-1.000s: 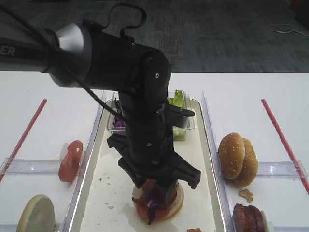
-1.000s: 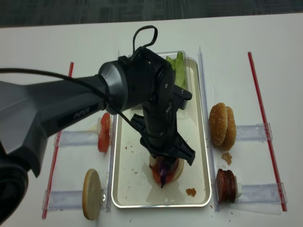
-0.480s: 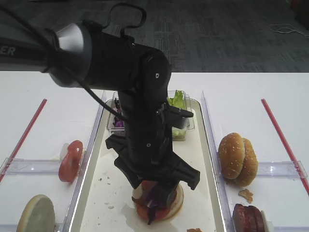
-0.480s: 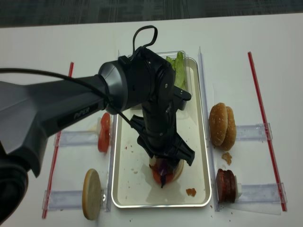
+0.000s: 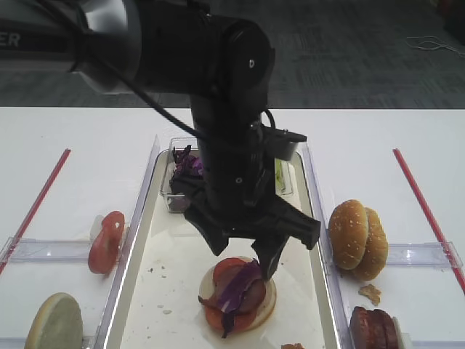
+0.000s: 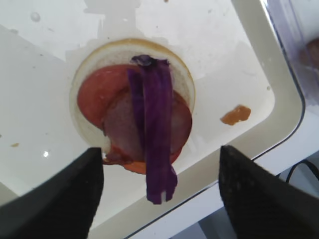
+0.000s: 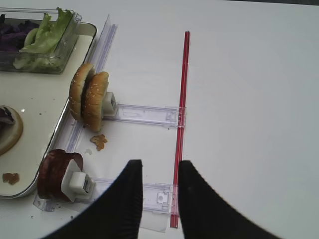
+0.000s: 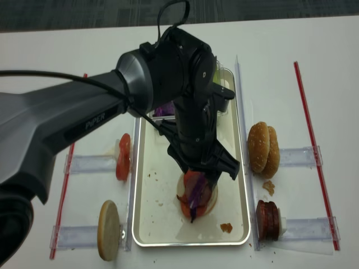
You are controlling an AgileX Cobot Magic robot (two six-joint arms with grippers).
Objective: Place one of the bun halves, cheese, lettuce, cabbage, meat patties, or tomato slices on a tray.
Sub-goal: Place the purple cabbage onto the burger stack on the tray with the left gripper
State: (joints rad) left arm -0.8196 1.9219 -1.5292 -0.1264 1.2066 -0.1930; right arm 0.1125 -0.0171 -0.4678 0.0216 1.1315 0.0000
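Note:
On the cream tray (image 5: 171, 273) (image 8: 151, 213) (image 6: 239, 59) lies a bun half stacked with tomato, a meat patty and a purple cabbage strip (image 5: 238, 291) (image 8: 196, 193) (image 6: 134, 99). My left gripper (image 5: 258, 243) (image 8: 208, 171) (image 6: 159, 154) hovers just above this stack, open and empty. Two more bun halves (image 5: 357, 238) (image 7: 89, 99) stand right of the tray, with meat patties (image 5: 374, 327) (image 7: 52, 174) nearer. Tomato slices (image 5: 105, 240) and another bun half (image 5: 52, 323) stand to the left. My right gripper (image 7: 158, 172) hangs open and empty above the table. Cheese is out of view.
A clear tub at the tray's far end holds lettuce (image 7: 47, 37) and purple cabbage (image 5: 185, 163). Clear plastic holders (image 7: 144, 114) carry the ingredients on both sides. Red strips (image 5: 425, 211) (image 5: 36, 207) lie on the outer table. A crumb (image 8: 226, 227) sits near the tray's front corner.
My left gripper has lifted off the stack and its jaws have spread wider. The cabbage strip now lies free on top. The arm has risen, uncovering the stack.

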